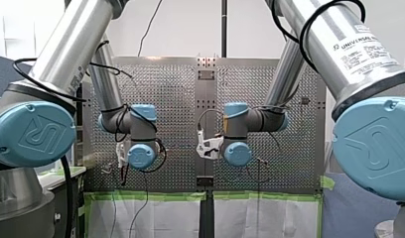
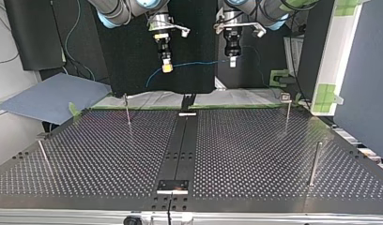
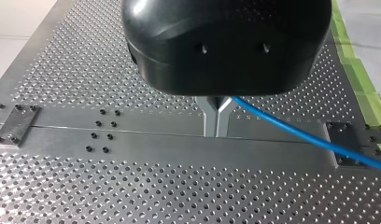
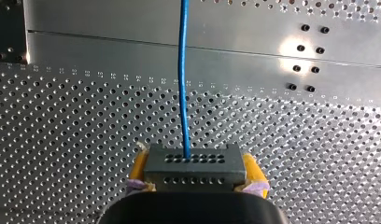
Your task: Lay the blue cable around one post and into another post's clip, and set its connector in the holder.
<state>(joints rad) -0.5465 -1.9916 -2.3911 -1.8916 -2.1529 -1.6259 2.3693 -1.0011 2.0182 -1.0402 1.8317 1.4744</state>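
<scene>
Both grippers hang above the far edge of the perforated table (image 2: 255, 154) in the top view. My right gripper (image 2: 166, 67), with yellow pads (image 4: 250, 169), is shut on a grey connector block (image 4: 193, 161). The blue cable (image 4: 183, 74) leaves the block's face and runs ahead of it over the table. My left gripper (image 3: 217, 120) has its metal fingers shut on the blue cable (image 3: 300, 133), which trails off to one side. In the top view the cable (image 2: 199, 63) spans the gap between the two grippers, with my left gripper (image 2: 233, 61) at its right end.
Thin metal posts stand on the table: one at the far left (image 2: 127, 110), one at the far right with a small fitting on top (image 2: 287, 110), one at the near right (image 2: 315, 164), one at the near left (image 2: 43, 154). A dark plate (image 2: 172, 185) sits on the centre strip near the front edge.
</scene>
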